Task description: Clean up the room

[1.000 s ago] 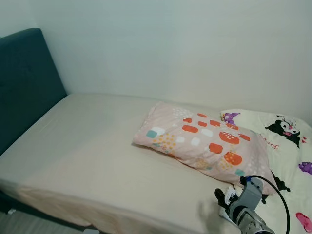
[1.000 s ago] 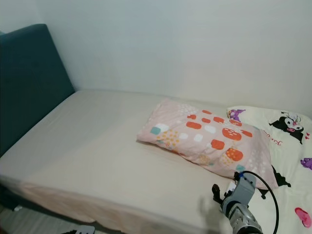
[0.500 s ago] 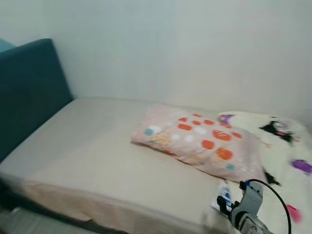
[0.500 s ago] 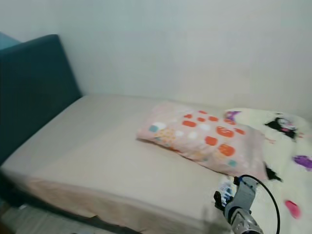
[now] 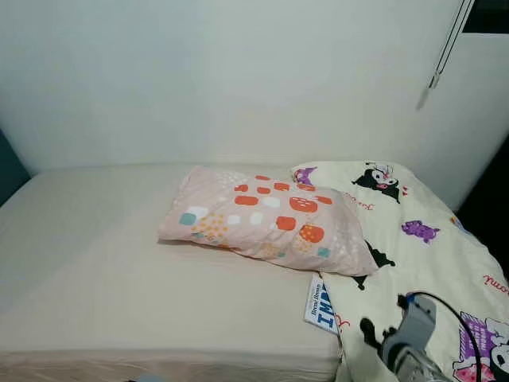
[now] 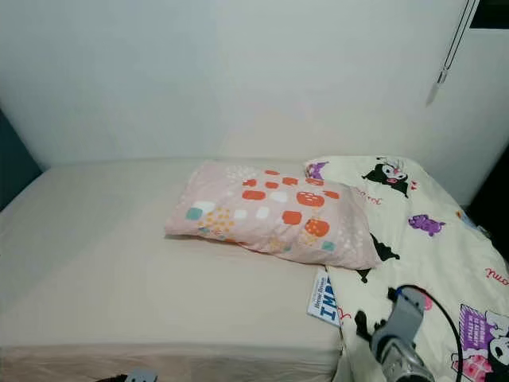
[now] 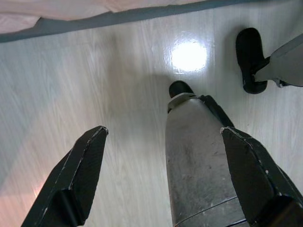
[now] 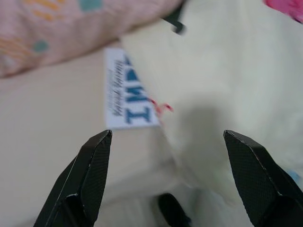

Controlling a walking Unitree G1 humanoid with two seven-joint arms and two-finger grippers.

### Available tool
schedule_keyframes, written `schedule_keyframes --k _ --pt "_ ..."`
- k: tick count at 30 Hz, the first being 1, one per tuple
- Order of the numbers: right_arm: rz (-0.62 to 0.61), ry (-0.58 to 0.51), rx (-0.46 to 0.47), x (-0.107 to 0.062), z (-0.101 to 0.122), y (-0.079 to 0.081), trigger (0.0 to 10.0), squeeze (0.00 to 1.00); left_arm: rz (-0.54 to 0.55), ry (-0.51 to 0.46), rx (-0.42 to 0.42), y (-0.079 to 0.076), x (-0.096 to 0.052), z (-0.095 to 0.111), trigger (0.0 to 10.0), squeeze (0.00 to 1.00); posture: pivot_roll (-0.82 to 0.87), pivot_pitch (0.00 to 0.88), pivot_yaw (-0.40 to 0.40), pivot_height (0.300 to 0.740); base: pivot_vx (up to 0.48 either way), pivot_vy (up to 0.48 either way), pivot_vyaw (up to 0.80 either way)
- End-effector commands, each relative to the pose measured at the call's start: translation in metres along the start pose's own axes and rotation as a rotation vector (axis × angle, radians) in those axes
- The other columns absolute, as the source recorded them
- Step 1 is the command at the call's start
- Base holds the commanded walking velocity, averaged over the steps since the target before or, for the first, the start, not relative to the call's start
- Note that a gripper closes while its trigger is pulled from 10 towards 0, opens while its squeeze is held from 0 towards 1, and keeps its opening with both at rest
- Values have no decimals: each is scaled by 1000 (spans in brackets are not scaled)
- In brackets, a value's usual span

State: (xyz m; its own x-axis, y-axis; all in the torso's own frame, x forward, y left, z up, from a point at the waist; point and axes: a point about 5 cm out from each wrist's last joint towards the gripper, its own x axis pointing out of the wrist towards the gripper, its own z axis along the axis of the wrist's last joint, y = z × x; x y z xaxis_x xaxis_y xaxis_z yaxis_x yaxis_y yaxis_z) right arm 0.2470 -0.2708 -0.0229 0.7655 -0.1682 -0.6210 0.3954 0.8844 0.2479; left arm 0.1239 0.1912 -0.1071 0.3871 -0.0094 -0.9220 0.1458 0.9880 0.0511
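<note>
The bed [image 5: 119, 263] takes up most of the scene, its beige sheet bare on the robot's left because the bedding has bunched toward the right. The cartoon-print blanket [image 5: 421, 239] is spread over the right part of the mattress, its near edge hanging over the front, so it looks like the item to straighten. The pillow [image 5: 266, 219] lies askew across the middle of the bed, its right end touching the blanket's edge, not up at the head where a made bed would have it. A white label with blue lettering [image 5: 322, 305] sticks out from the blanket's left edge onto the sheet, just in front of the pillow's corner.

The right end effector [image 8: 168, 182] hovers over that blanket edge and label with its fingers [image 8: 92, 175] spread wide and nothing between them, probably lined up to take hold of the fabric. The left end effector [image 7: 161, 184] hangs idle by the robot's leg, wide apart too, aimed at the pale wood floor [image 7: 71, 85].

Compared with a second ago, the head camera has swung to the right: the dark headboard has almost gone from view, and more blanket, the label and a blind cord [image 5: 445, 48] on the wall now show. The bedding itself looks unmoved.
</note>
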Motion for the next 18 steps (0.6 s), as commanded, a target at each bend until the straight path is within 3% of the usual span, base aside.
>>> schedule_keyframes --k 1,2,3,4,9,18 --pt "31 -22 18 2 3 7 10000 0 9 19 9 3 -1 -4 10000 0 -107 0 3 740 0 0 0" --pt "46 -31 20 2 6 9 10000 0 10 19 9 3 -1 -4 10000 0 -107 0 3 740 0 0 0" --pt "139 -100 47 7 27 28 10000 0 23 22 12 4 -1 -5 10000 0 -106 0 5 740 0 0 0" --pt "139 -100 47 7 27 28 10000 0 23 22 12 4 -1 -5 10000 0 -106 0 5 740 0 0 0" --pt "290 -216 97 11 69 61 10000 0 61 25 19 9 -2 -7 10000 0 -95 0 7 730 0 0 0" --pt "333 -319 209 8 100 64 10000 0 82 24 17 15 -3 -8 10000 0 -88 0 11 695 0 0 0"
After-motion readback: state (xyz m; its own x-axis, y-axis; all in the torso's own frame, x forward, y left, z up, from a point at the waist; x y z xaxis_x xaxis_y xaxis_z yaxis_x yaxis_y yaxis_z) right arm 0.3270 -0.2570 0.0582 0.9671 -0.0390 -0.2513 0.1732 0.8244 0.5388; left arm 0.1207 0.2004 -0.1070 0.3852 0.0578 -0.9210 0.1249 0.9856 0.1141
